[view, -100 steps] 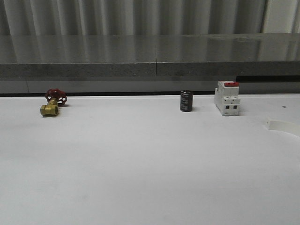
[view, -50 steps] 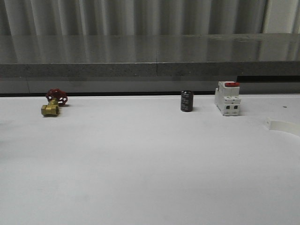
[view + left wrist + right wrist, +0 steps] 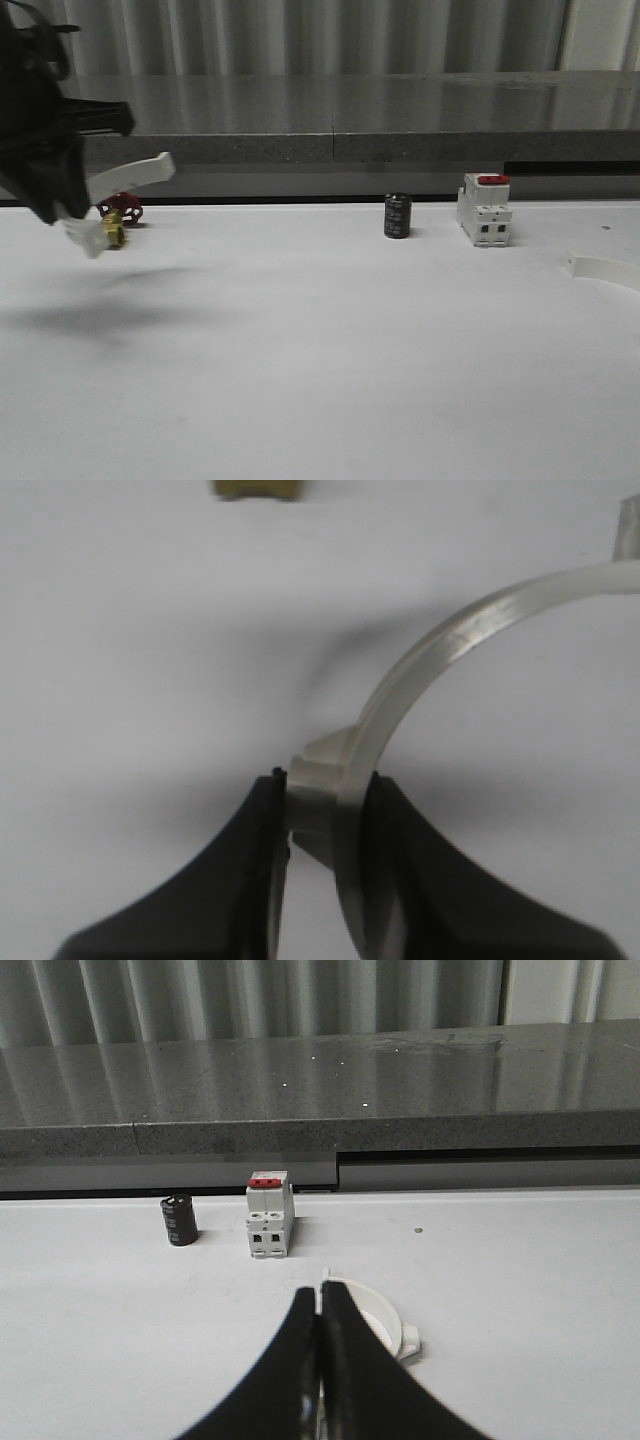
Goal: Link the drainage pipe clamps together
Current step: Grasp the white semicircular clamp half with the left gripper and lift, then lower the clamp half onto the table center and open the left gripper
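Note:
My left gripper (image 3: 72, 212) hangs above the table at the far left, shut on one white drainage pipe clamp (image 3: 128, 178). In the left wrist view the black fingers (image 3: 325, 800) pinch this clamp (image 3: 470, 630) near its tabbed end, and the arc curves away over the table. The other drainage pipe clamp (image 3: 605, 268) lies flat on the table at the right edge. In the right wrist view my right gripper (image 3: 320, 1298) is shut with nothing in it, and that clamp (image 3: 375, 1322) lies just beyond and partly behind its fingertips.
A brass valve (image 3: 112, 222) with a red handle sits just behind the held clamp. A black cylinder (image 3: 397, 215) and a white breaker (image 3: 485, 210) with a red switch stand at the back right. A grey ledge (image 3: 330, 150) runs along the table's far edge.
My left arm has come into the front view from the left, carrying the white clamp above the table near the valve. The clamp on the right has stayed put.

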Available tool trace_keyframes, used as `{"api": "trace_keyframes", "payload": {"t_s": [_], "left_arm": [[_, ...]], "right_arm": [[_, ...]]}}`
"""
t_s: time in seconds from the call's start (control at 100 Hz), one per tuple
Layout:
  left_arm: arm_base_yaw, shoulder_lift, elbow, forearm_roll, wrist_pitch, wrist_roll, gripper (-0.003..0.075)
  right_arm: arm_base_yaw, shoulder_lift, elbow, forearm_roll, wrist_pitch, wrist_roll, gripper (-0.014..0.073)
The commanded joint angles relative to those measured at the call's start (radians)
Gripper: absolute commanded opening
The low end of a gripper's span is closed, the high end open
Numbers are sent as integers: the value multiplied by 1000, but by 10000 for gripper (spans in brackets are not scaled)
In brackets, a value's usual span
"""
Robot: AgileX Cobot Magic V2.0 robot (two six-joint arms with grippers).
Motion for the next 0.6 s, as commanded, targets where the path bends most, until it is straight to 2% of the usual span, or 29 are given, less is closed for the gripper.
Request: {"api": "trace_keyframes", "payload": {"t_s": [0.0, 0.14, 0.3, 0.59], "left_arm": [[-68, -12, -22, -6, -79, -87, -19], [-144, 52, -29, -6, -130, -170, -19], [-187, 127, -85, -6, -132, -232, -19], [-234, 207, -173, -6, -88, -236, -18]], "right_arm": [[-6, -20, -16, 0, -87, -9, -69], [-6, -20, -16, 0, -87, -9, -69], [-6, -20, -16, 0, -87, -9, -69], [-6, -20, -16, 0, -87, -9, -69]]}}
